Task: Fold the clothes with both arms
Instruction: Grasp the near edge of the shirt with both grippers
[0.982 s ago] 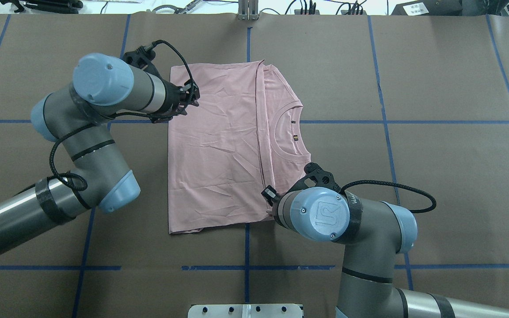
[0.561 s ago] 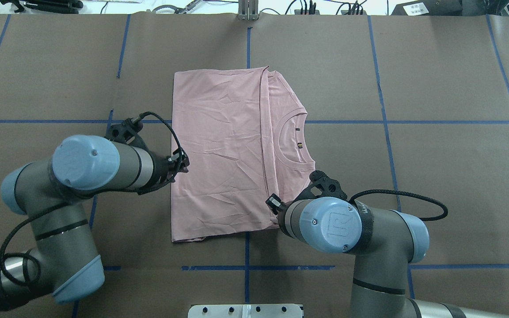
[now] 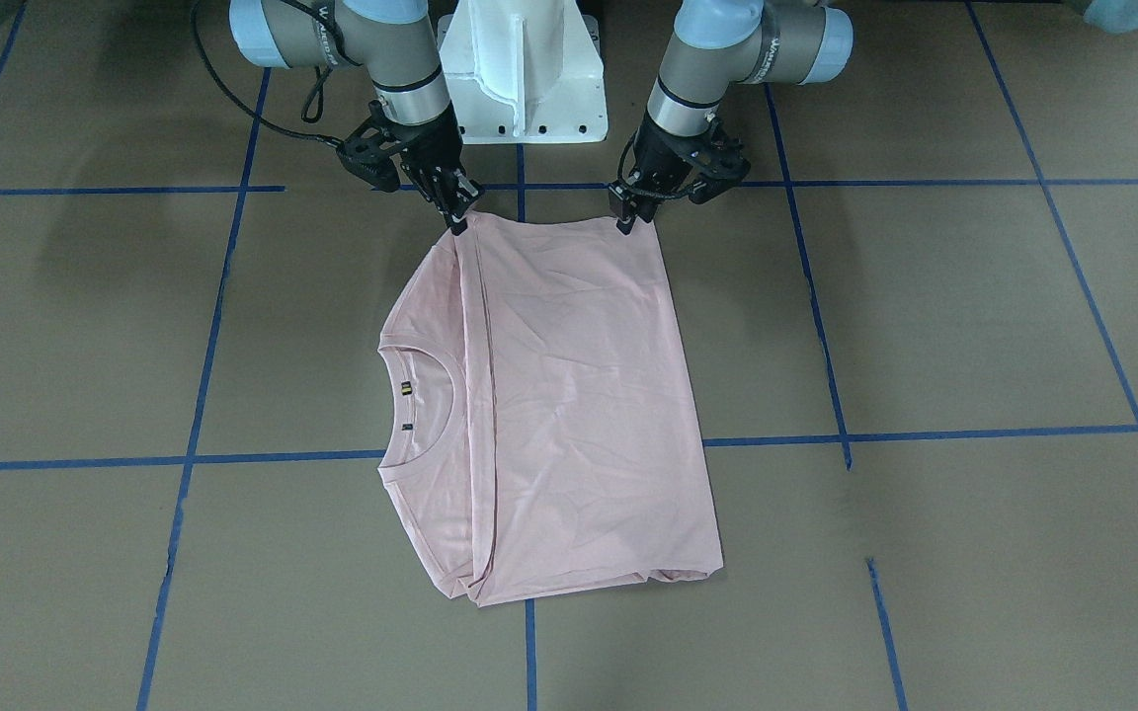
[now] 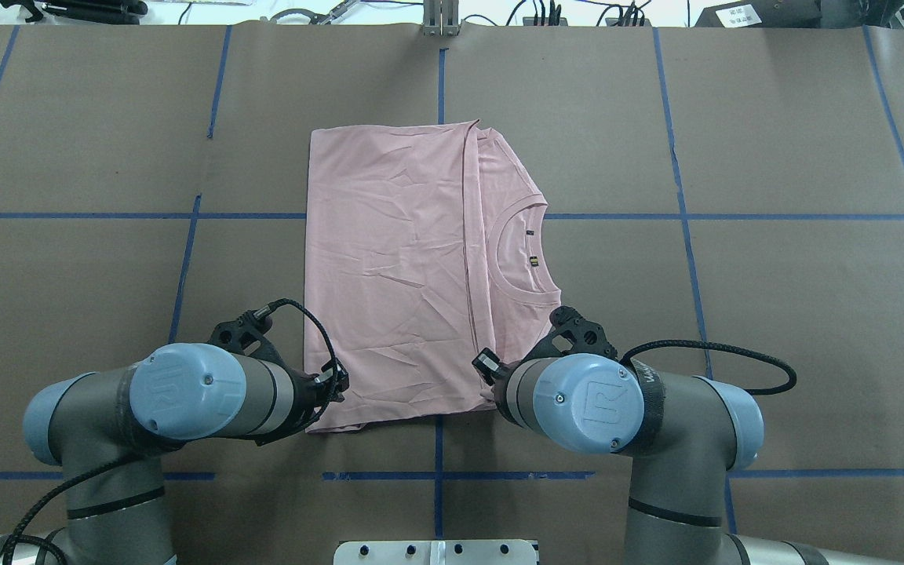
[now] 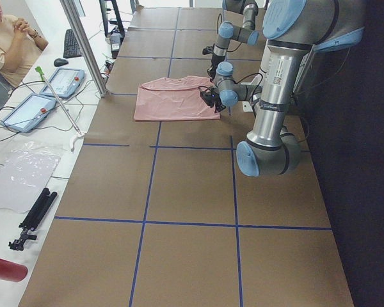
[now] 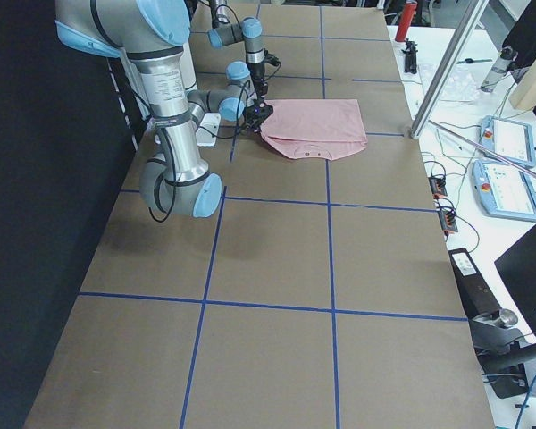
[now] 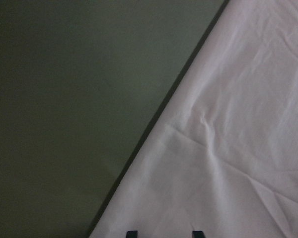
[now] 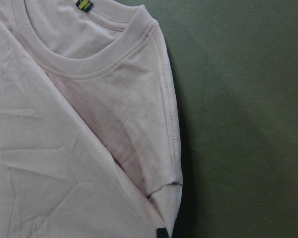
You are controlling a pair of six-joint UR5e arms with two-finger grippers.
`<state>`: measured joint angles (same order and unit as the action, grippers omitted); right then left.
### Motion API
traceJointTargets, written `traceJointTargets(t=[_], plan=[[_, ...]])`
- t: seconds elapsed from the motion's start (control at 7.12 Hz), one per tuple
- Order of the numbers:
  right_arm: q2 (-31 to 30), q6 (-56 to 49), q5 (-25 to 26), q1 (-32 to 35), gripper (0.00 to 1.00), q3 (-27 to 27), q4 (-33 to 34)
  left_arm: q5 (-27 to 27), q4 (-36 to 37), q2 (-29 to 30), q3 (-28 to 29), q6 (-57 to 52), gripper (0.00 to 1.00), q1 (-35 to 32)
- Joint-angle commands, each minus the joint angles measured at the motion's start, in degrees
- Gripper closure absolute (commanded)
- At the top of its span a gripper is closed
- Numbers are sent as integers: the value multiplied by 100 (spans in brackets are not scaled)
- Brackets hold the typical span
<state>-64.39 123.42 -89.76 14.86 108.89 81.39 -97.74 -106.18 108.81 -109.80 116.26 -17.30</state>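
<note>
Overhead and front views oppose, sharing the T-shirt (image 4: 389, 267); 2 wrist views close.

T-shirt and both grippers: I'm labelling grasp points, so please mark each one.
T-shirt (image 4: 389, 267), overhead exterior view, middle of folded top layer.
left gripper (image 3: 625, 220), exterior front-facing view, between its fingertips.
right gripper (image 3: 456, 218), exterior front-facing view, between its fingertips.

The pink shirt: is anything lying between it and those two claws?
Nothing visible does. The left gripper and the right gripper are both right at the T-shirt's corners nearest the robot.
</note>
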Motion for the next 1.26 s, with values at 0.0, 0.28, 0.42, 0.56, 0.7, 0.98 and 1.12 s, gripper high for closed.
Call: traceJointTargets(t=[0.0, 0.28, 0.42, 0.56, 0.7, 0.98, 1.12], plan=[[5, -3, 2, -1, 100, 0, 0, -8, 436, 26, 21, 20, 51, 130], [-3, 6, 11, 8, 100, 9, 0, -8, 510, 18, 12, 20, 51, 139], [-12, 6, 11, 8, 100, 18, 0, 1, 510, 18, 20, 20, 51, 139], [-21, 6, 11, 17, 100, 26, 0, 1, 519, 26, 20, 20, 51, 148], [-21, 6, 11, 17, 100, 27, 0, 1, 519, 0, 29, 20, 51, 174], [-56, -3, 11, 25, 100, 27, 0, 1, 519, -26, 29, 20, 58, 209], [-82, -3, 11, 17, 100, 61, 0, 1, 519, -9, 29, 28, 78, 209]])
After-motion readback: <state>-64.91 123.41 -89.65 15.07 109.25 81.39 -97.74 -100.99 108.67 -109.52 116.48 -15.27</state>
